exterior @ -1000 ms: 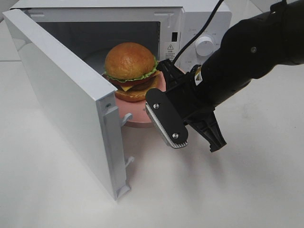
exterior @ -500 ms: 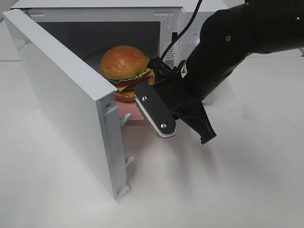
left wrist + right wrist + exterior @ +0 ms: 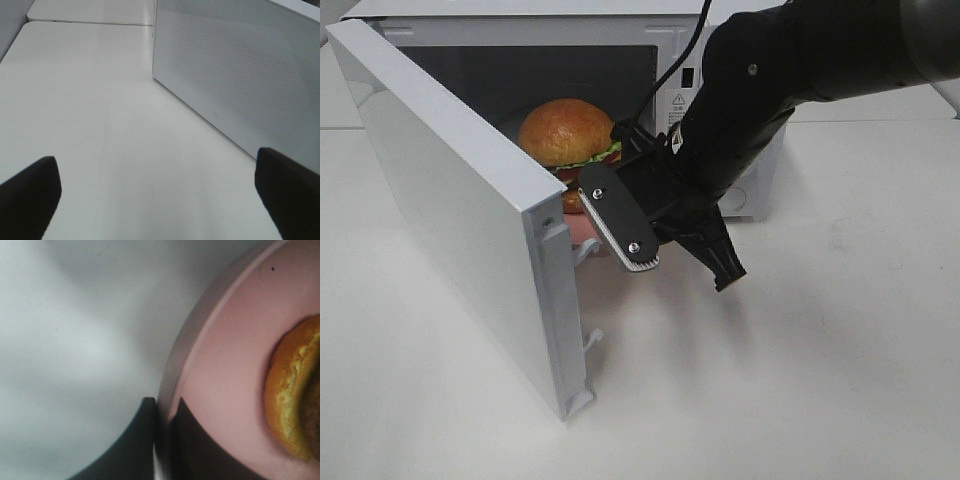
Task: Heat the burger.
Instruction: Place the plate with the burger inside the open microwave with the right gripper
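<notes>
A: Seen from the left wrist?
B: White table (image 3: 100, 105), matte, with a seam (image 3: 90, 23) running across its far end.
A: Standing on it?
B: A white panel (image 3: 240, 65), finely dotted, upright, lower edge meeting the table.
A: And the left gripper (image 3: 160, 200)?
B: Spread wide. Only two dark fingertips (image 3: 27, 192) showing, well apart, over the table, one near the panel.
</notes>
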Motion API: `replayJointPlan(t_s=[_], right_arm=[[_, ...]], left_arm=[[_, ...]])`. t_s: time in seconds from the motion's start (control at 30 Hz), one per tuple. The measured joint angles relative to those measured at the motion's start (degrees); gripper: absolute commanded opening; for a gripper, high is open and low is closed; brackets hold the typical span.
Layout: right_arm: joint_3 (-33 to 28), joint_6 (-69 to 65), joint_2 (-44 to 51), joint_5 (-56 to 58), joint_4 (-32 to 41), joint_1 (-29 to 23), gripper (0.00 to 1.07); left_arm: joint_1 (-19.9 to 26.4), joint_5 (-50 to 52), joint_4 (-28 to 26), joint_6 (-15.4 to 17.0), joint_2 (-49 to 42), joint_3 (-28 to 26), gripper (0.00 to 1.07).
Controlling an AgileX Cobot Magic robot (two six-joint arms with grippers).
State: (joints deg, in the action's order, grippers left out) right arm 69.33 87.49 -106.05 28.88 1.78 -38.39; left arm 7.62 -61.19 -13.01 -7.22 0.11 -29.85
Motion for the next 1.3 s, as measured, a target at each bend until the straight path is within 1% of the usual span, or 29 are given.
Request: replayJointPlan(t_s=[0.1,0.17,0.27,0.3,0.37,0.43,0.47,0.53,0.63,0.7,0.83,0.9,1.3], right_arm=[[1.55,-0.23,-1.2,0.4,0.0,0.0,0.0],[3.78,-0.52,-2.75,1.15,0.0,0.0,0.0],[4.41,-0.63,-3.21,1.26,0.0,0.0,0.0],[5.73,-0.86,-4.07,1.55,0.0,0.0,0.0],[6.3,-1.03,-4.53,1.72,0.0,0.0,0.0],[9.63,-2.41,-6.42,2.46,-0.52,-0.06,0.0],[9.63,-2.41,-6.42,2.46,-0.52,-0.06,0.0],[11.8,-3.67,-7.91,3.27,-0.86,-0.11,0.0],[12.55,-4.01,-8.42,3.38,-0.97,-0.11,0.0],[15.41,-4.76,-10.37,4.01,-1.26,-0.11,0.0],[17.42,-5.21,-11.86,4.35,-1.78,-0.11,0.0],[19.65,-6.53,-13.41,4.7,-1.78,-0.11,0.0],[26.36,-9.57,-18.11,5.27,-4.13,-0.11,0.0]], left_arm=[[0.0,0.0,0.0,0.0,0.0,0.0,1.0],[0.0,0.0,0.0,0.0,0.0,0.0,1.0],[0.0,0.0,0.0,0.0,0.0,0.0,1.0],[0.0,0.0,0.0,0.0,0.0,0.0,1.0],[0.0,0.0,0.0,0.0,0.0,0.0,1.0],[0.0,0.0,0.0,0.0,0.0,0.0,1.0],[0.0,0.0,0.0,0.0,0.0,0.0,1.0],[0.0,0.0,0.0,0.0,0.0,0.0,1.0],[0.0,0.0,0.0,0.0,0.0,0.0,1.0],[0.0,0.0,0.0,0.0,0.0,0.0,1.0],[0.0,0.0,0.0,0.0,0.0,0.0,1.0],[0.0,0.0,0.0,0.0,0.0,0.0,1.0],[0.0,0.0,0.0,0.0,0.0,0.0,1.0]])
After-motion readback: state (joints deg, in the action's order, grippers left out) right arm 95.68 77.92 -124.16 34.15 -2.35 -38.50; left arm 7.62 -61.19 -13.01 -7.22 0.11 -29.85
